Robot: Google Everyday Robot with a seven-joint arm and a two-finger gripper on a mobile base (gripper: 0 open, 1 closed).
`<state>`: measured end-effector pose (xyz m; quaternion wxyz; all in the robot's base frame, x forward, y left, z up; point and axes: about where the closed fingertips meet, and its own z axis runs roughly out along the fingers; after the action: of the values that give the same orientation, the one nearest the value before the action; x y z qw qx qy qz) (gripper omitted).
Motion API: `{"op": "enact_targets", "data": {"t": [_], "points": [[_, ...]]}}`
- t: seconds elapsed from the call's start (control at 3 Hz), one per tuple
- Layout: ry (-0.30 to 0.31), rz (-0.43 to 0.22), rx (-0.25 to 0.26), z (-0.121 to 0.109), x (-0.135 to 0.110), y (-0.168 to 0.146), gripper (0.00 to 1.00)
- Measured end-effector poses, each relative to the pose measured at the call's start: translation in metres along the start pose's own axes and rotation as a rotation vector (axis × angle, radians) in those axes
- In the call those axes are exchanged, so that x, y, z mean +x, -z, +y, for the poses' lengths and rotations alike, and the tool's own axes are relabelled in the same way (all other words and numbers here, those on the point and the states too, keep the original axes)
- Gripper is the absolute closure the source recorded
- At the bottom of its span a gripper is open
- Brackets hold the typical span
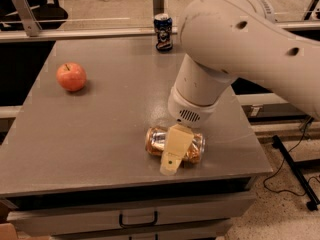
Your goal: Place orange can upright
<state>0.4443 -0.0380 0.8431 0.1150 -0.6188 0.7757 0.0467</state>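
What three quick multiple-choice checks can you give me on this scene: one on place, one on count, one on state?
1. Where over the table is the end effector?
A. back edge
B. left edge
C. front edge, at the orange can

2. How many cans are on the table?
A. one
B. two
C. three

3. The orange can is:
A. on its side
B. upright
C. lifted off the table

Answers:
1 C: the end effector sits right over the orange can near the front edge.
2 B: the orange can plus a dark blue can at the back.
3 A: its length runs along the tabletop.
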Motion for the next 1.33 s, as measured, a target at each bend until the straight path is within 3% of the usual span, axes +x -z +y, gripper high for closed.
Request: {"op": "enact_targets", "data": {"t": [1.0, 1.33], "points": [[-0.054, 0.011, -0.020, -0.007, -0.025, -0.010, 0.65], [-0.053, -0.068, -0.003, -0.020, -0.032, 0.007, 0.88]]}}
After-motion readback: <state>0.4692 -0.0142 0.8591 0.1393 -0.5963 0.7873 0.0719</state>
